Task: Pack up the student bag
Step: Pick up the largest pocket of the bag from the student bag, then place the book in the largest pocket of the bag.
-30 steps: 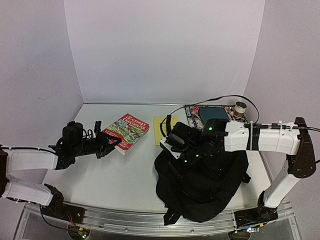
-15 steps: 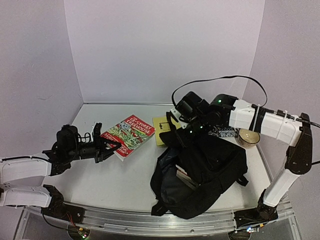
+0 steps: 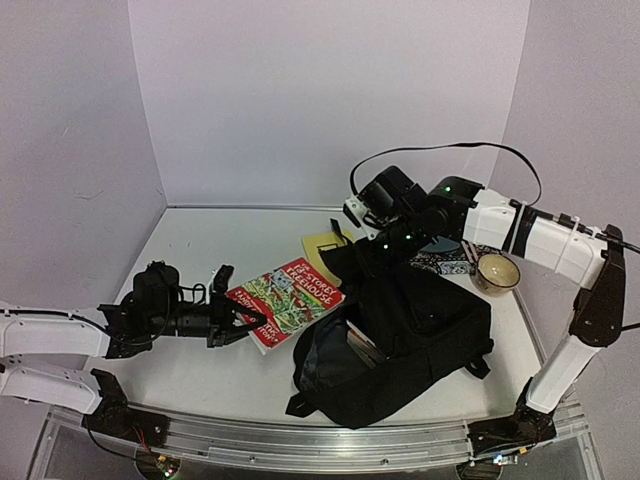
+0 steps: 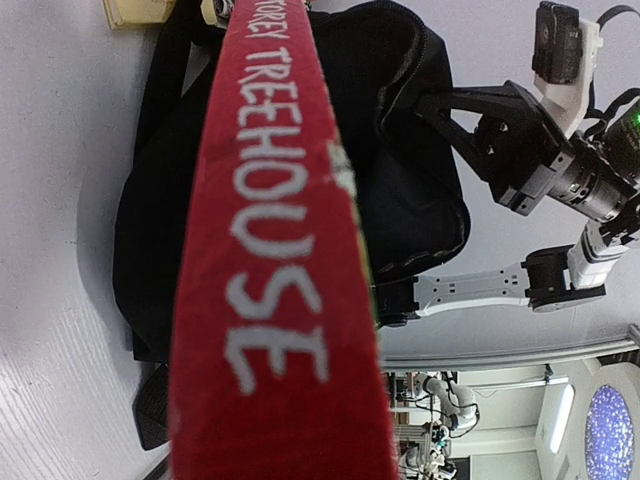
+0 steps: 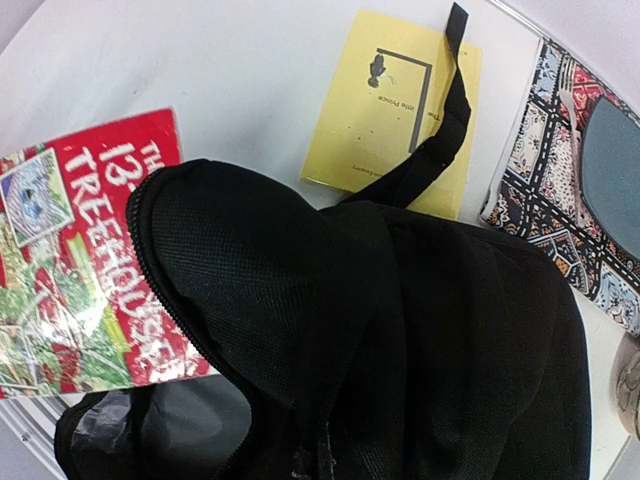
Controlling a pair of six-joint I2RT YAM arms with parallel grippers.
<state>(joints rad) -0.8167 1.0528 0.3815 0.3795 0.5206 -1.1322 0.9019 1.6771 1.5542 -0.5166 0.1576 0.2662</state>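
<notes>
- The student bag (image 3: 420, 330) lies at lower centre-right of the top view, its zip mouth gaping toward the left.
- The right gripper (image 3: 362, 256) is fully closed at the bag's upper edge. It seems to pinch the fabric there, though its fingers are hidden.
- The left gripper (image 3: 230, 318), jaws a narrow gap apart, clamps the left edge of the red Treehouse book (image 3: 290, 298), which lies just beside the bag's mouth.
- A yellow booklet (image 3: 322, 243) lies just above the bag.

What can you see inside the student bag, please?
Through the student bag's open mouth, pale edges resembling a book show; black fabric hides the rest.
</notes>
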